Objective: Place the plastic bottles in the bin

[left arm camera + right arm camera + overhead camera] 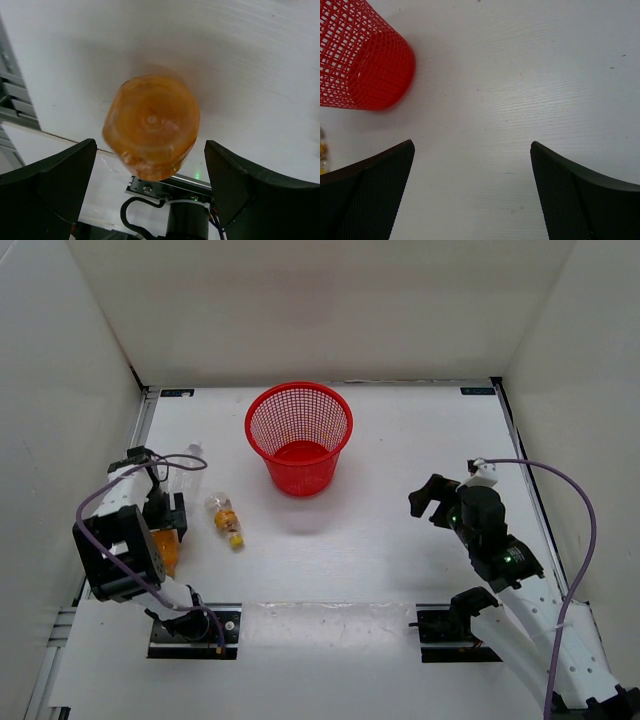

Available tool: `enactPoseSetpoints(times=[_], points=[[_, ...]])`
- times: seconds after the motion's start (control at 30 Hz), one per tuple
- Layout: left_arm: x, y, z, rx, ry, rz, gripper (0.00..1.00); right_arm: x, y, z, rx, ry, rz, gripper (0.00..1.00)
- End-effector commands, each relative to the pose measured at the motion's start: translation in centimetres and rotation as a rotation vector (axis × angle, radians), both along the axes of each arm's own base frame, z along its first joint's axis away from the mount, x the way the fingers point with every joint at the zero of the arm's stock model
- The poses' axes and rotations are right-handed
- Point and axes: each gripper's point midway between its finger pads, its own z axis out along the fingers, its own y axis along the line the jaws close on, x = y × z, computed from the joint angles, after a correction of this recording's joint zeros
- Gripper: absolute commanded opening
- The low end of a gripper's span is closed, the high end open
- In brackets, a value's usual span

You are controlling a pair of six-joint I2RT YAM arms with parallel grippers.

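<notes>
The red mesh bin (300, 435) stands upright at the table's middle back; it also shows in the right wrist view (365, 65). The clear bottle with a white cap (188, 465) lies at the left, partly behind my left arm. The shorter bottle with orange-yellow colouring (226, 519) lies on the table left of the bin. My left gripper (166, 535) is open over an orange translucent container (152, 125), which sits between the spread jaws (150, 145) without touching them. My right gripper (435, 500) is open and empty above bare table (472, 145).
The orange container also shows in the top view (166, 552) near the left edge. White walls enclose the table on three sides. Both arm bases (195, 628) (455, 625) sit at the near edge. A metal rail (15, 100) runs along the left side.
</notes>
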Motion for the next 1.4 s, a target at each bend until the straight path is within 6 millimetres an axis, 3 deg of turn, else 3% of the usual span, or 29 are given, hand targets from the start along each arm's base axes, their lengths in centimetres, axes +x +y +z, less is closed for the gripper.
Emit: enactPoseSetpoints(times=[0.0,0.17,0.23,0.33,0.37,0.47,0.5,0.57,0.63,0.77,0.8,0.87,0.9,0.93,0.97,1.0,1.03,1.07,1.1,1.13,1.17,1.33,1.37], points=[[0.6,0.1,-1.0,-0.042,-0.033,0.019,1.00,0.4,0.3,0.2,-0.010,-0.016,0.019,1.00],[-0.1,0.0,-2.7,-0.098,0.007,0.038,1.00,0.5,0.3,0.6,-0.006,-0.024,0.019,1.00],[0.3,0.0,-2.3,-0.112,-0.017,0.017,1.00,0.5,0.1,0.9,-0.007,-0.035,0.009,1.00],[0.1,0.1,-2.0,-0.121,-0.021,0.001,0.82,0.5,-0.1,1.1,-0.016,-0.047,0.001,1.00],[0.0,-0.2,-1.7,-0.131,-0.025,0.000,0.70,0.5,-0.1,1.1,-0.016,-0.047,0.001,1.00],[-0.4,-0.2,-0.9,-0.138,-0.026,-0.022,0.49,0.6,-0.3,0.9,-0.020,-0.048,-0.007,1.00],[-0.6,-0.2,-0.3,-0.138,-0.024,-0.037,0.34,0.6,-0.3,0.9,-0.020,-0.048,-0.007,1.00],[-0.4,-0.3,0.4,-0.144,-0.034,-0.049,0.15,0.6,-0.3,0.9,-0.020,-0.048,-0.007,1.00],[-0.3,-0.2,1.8,-0.140,-0.040,-0.059,0.10,0.7,-0.2,1.1,-0.016,-0.057,-0.007,1.00],[3.0,0.8,8.0,-0.096,-0.193,-0.075,0.10,0.6,-0.2,1.3,-0.012,-0.065,-0.007,1.00],[5.3,1.1,12.3,-0.060,-0.300,-0.102,0.10,0.6,-0.3,0.9,-0.016,-0.057,-0.007,1.00],[8.2,0.7,17.5,-0.001,-0.427,-0.168,0.10,0.5,-0.3,0.4,-0.020,-0.048,-0.007,1.00],[10.4,-1.3,20.1,0.013,-0.504,-0.255,0.10,0.7,-0.2,0.7,-0.014,-0.061,-0.007,1.00],[13.2,-2.0,25.2,0.063,-0.643,-0.288,0.10,0.7,0.0,0.5,-0.014,-0.051,0.003,1.00],[14.5,-2.8,27.5,0.100,-0.698,-0.325,0.10,0.9,0.1,0.6,-0.008,-0.063,0.002,1.00],[16.5,-6.0,29.7,0.105,-0.775,-0.407,0.10,0.9,0.3,0.2,-0.009,-0.049,0.014,1.00],[19.0,-7.4,33.2,0.138,-0.902,-0.443,0.10,1.1,0.5,0.1,-0.003,-0.041,0.010,1.00],[20.3,-9.1,34.5,0.144,-0.964,-0.476,0.10,1.1,0.9,0.3,0.001,-0.040,0.029,1.00],[21.2,-12.4,35.7,0.130,-1.026,-0.556,0.10,1.3,1.0,0.5,0.009,-0.036,0.025,1.00],[22.5,-14.1,35.0,0.122,-1.038,-0.605,0.10,1.2,1.2,0.5,0.023,-0.032,0.028,1.00],[24.1,-16.0,36.5,0.118,-1.141,-0.628,0.10,1.3,1.3,0.8,0.024,-0.033,0.028,1.00],[27.1,-27.9,35.0,-0.128,-1.212,-0.820,0.16,1.0,1.8,0.7,0.075,-0.020,0.024,1.00],[27.5,-29.2,34.6,-0.148,-1.208,-0.843,0.16,0.9,2.1,0.7,0.075,-0.019,0.034,1.00]])
